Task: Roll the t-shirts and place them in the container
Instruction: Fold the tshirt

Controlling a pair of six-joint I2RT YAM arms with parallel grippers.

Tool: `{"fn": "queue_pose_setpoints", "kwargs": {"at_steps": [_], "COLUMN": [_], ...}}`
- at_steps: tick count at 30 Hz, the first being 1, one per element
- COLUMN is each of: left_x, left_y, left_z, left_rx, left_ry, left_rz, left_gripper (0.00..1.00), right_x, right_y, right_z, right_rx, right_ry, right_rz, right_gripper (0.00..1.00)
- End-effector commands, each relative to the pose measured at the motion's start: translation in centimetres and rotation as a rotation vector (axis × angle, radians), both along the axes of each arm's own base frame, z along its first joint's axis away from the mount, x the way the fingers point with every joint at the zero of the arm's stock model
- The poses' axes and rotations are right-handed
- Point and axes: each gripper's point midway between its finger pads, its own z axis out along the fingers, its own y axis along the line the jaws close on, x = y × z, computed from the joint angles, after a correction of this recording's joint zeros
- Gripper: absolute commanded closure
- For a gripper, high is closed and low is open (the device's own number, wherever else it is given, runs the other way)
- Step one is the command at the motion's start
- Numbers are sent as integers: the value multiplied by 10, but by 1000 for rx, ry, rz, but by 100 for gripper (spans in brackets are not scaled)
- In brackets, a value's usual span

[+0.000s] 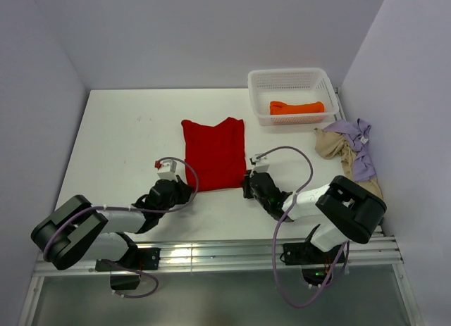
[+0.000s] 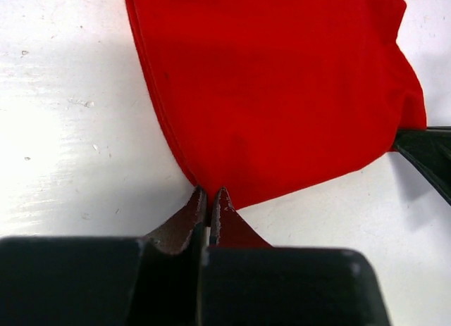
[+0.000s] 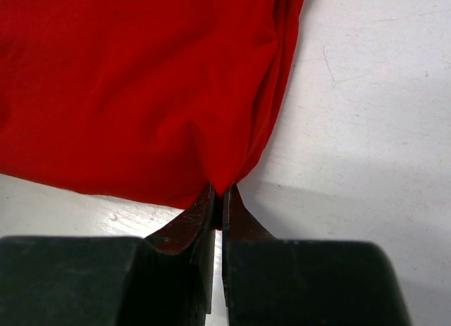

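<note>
Left wrist view: left fingers clamp the near left corner of the red t-shirt, flat at the middle of the desk; right fingers clamp its near right corner. Beige t-shirt and lilac t-shirt heap at the right edge; orange t-shirt sits in the basket, far right corner

Left arm and right arm had black joints, white links, lilac cables; left gripper, right gripper were black.
</note>
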Motion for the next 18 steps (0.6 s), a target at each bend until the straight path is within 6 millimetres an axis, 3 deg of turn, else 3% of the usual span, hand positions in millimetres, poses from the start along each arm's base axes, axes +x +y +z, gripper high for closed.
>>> {"fn": "queue_pose_setpoints", "kwargs": {"at_steps": [1,9,12,18], "left_x": [6,-10,-15,-29], "left_y": [-6,-3,2,-1], "left_z": [8,8,11,15], "left_rx": [-11,-19,-4,-29], "left_ry": [-9,80,112,200], "left_rz": [3,-3,8,-13], "left_gripper": [100,100,100,100], "right_x": [0,-28,-43,-65], "right_y": [6,4,-8,-8], "right_z": [8,1,-6,5], "right_rx": [-2,4,-35,21], "right_ry": [-3,101,176,273], "right_rz": [-9,-23,-47,-28], "right_gripper": [100,100,100,100]}}
